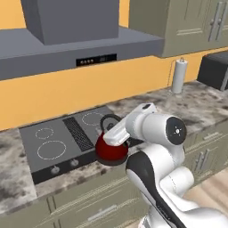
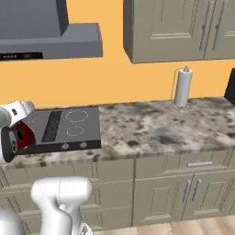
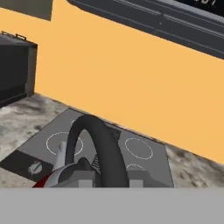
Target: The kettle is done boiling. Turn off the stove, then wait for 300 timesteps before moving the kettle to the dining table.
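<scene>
I have the gripper (image 1: 116, 135) down over the red kettle (image 1: 111, 150) at the stove's (image 1: 53, 147) front right edge; I cannot tell its opening. I judge the next move is lifting by the black handle (image 3: 98, 148).

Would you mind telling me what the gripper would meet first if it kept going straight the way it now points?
Most likely the kettle's black arched handle, which looms right ahead in the hand view. Behind it lie the stove and the orange wall; how near the handle is, I cannot tell.
</scene>
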